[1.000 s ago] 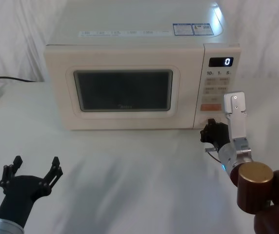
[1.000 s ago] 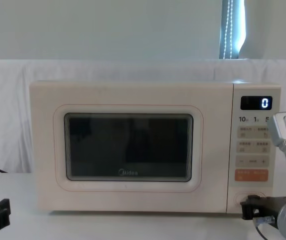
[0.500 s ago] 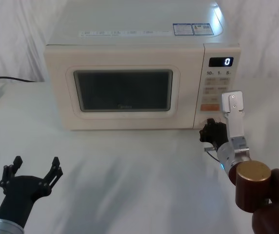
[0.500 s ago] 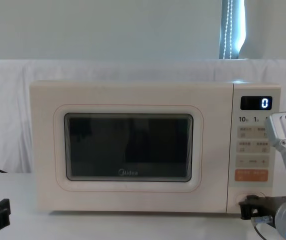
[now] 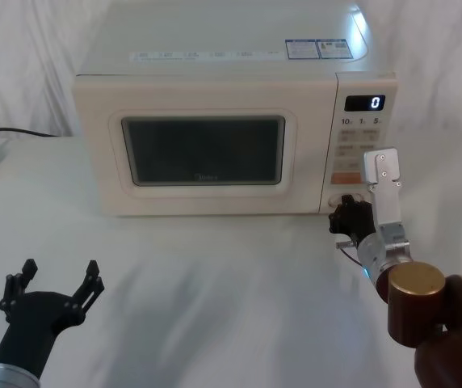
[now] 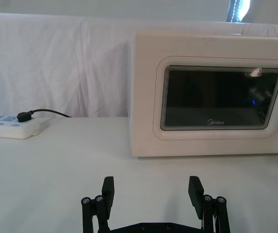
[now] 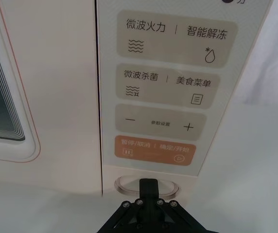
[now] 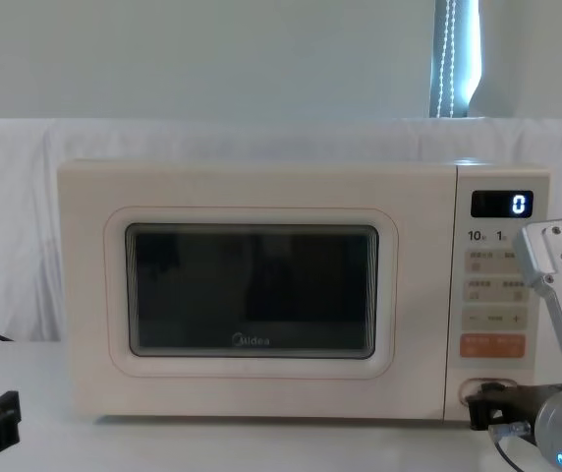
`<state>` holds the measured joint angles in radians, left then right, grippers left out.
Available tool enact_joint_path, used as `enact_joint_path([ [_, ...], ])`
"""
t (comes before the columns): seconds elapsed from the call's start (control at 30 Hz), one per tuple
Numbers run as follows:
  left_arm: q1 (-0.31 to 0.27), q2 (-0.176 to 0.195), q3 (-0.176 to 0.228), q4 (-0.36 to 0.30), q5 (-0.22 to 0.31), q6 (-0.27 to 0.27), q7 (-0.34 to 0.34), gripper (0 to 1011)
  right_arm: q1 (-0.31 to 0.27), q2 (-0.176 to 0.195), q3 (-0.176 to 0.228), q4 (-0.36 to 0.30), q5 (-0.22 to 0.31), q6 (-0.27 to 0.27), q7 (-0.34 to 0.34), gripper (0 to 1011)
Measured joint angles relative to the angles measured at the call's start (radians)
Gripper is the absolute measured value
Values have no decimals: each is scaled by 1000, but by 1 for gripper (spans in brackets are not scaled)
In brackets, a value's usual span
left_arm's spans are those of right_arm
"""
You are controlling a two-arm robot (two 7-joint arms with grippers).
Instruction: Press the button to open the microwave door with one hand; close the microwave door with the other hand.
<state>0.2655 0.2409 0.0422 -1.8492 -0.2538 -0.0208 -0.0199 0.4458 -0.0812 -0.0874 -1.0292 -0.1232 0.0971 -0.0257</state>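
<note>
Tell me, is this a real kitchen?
Probably not; it looks like a robot test room. The microwave sits on a white table in front of a white cloth, with a power strip beside it.

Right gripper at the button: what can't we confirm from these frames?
- Contact: in the right wrist view the right gripper covers the button centre, hiding any press.
- Latch: the microwave door looks flush in the chest view; release can't be told.
- Left gripper: open, away from the microwave.
</note>
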Motion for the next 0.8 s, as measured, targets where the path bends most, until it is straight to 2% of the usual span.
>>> enact_joint_path([
  [0.8, 0, 0, 0, 0, 0, 0, 0, 1001, 57, -10, 5, 93, 1, -32, -3, 0],
])
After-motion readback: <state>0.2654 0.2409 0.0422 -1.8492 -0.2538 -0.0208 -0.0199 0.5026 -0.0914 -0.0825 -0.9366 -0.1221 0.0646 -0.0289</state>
